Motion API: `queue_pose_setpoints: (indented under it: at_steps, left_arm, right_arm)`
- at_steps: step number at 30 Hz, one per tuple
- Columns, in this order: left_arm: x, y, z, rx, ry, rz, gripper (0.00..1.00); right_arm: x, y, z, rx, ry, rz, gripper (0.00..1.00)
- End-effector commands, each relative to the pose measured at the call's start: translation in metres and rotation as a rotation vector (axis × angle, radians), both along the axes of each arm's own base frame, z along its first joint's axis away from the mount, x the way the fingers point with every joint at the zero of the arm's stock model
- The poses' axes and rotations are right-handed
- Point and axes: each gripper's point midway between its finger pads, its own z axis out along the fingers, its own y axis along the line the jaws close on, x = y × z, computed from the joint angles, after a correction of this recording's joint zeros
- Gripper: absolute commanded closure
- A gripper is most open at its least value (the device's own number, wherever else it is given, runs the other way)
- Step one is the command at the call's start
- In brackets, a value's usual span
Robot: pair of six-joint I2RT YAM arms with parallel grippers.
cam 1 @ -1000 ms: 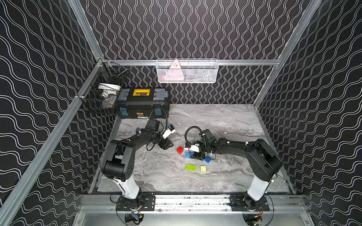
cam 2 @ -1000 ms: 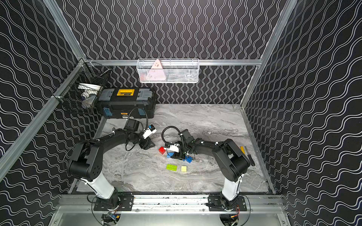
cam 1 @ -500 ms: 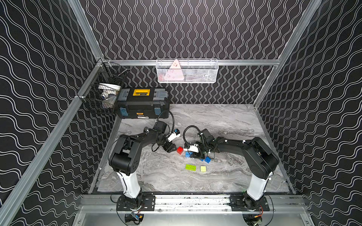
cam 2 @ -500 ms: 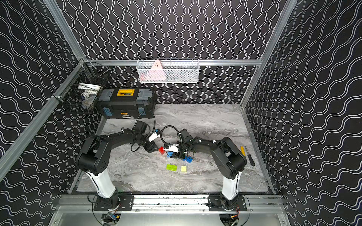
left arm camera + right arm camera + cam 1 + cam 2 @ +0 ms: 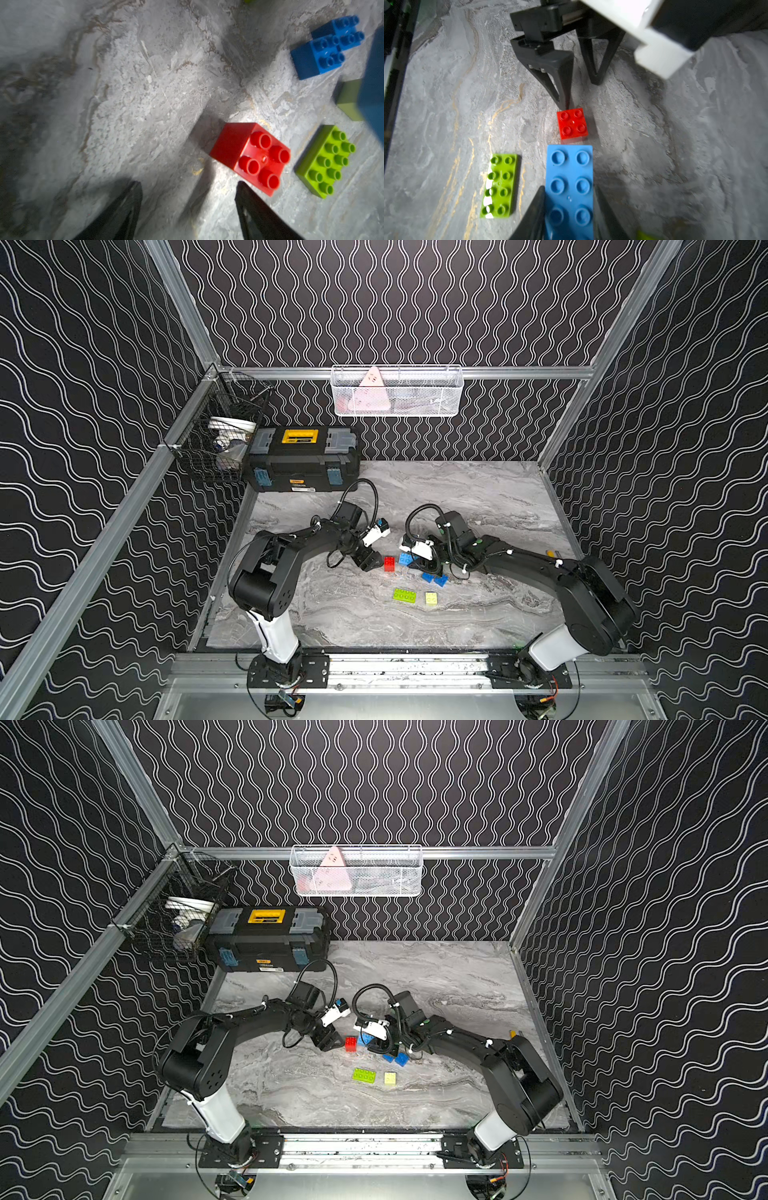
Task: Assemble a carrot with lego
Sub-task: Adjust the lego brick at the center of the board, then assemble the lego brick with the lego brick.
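jaws at the bricks
light blue brick [image 5: 569, 182] is clamped between the narrow jaws of the right gripper [image 5: 569, 196]; the left gripper [image 5: 188, 187] is spread wide, empty, one fingertip [image 5: 244, 199] just beside the red brick [image 5: 249, 153] on the table [image 5: 457, 497].

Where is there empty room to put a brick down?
Bare marble: at the back, right of the toolbox; and between the lime green brick, the yellow brick and the front rail. Crowded: around the red brick, between the left gripper and right gripper.
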Motion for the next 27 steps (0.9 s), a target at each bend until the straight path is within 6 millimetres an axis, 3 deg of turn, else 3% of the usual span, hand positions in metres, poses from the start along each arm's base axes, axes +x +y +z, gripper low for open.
queue_pose_setpoints:
  at_steps: [1, 5, 9, 12, 15, 20, 27]
  left_arm:
    - [0.016, 0.021, 0.025, -0.138, 0.055, 0.138, 0.24]
    - [0.008, 0.040, 0.040, -0.262, 0.156, 0.221, 0.24]
    - [-0.013, 0.028, 0.050, -0.400, 0.283, 0.262, 0.23]
    - [-0.011, 0.019, 0.055, -0.548, 0.375, 0.388, 0.16]
    - [-0.004, 0.014, 0.057, -0.682, 0.471, 0.489, 0.15]
    - [-0.005, 0.005, 0.053, -0.822, 0.591, 0.504, 0.20]
    - [-0.015, -0.010, 0.051, -0.959, 0.729, 0.453, 0.18]
  right_arm:
    - [0.009, 0.023, 0.006, 0.036, 0.009, -0.029, 0.80]
    - [0.013, 0.037, 0.008, 0.055, 0.012, -0.001, 0.80]
    - [0.013, 0.038, 0.003, 0.017, 0.022, 0.052, 0.80]
    - [0.016, 0.034, -0.007, -0.039, 0.044, 0.070, 0.80]
    - [0.023, 0.041, 0.001, -0.025, 0.042, 0.085, 0.79]
    - [0.017, 0.042, -0.003, -0.044, 0.080, 0.119, 0.79]
    - [0.016, 0.044, -0.009, -0.058, 0.086, 0.144, 0.79]
